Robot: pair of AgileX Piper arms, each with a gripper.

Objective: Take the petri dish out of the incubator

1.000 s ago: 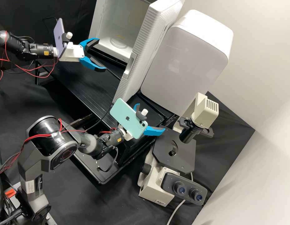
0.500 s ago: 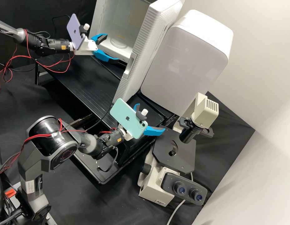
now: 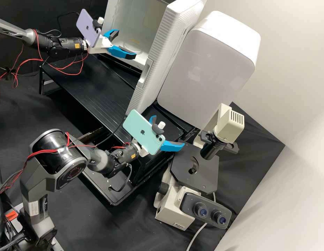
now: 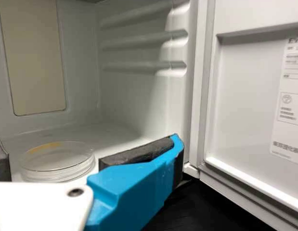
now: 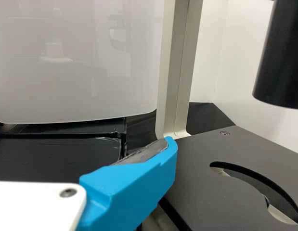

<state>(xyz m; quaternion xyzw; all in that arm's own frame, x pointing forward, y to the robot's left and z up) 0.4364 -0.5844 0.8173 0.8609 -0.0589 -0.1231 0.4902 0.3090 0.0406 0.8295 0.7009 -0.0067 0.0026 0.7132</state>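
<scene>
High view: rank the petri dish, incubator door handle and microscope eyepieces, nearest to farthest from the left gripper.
1. petri dish, inside the incubator, at the left gripper
2. door handle, on the open door's edge
3. microscope eyepieces, near the view's bottom

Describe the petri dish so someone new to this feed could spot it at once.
Find the tall white incubator on the black bench, its door swung open. On its floor sits the petri dish, just ahead of the left hand. It is a flat, round, clear dish, the only loose item seen inside.
</scene>
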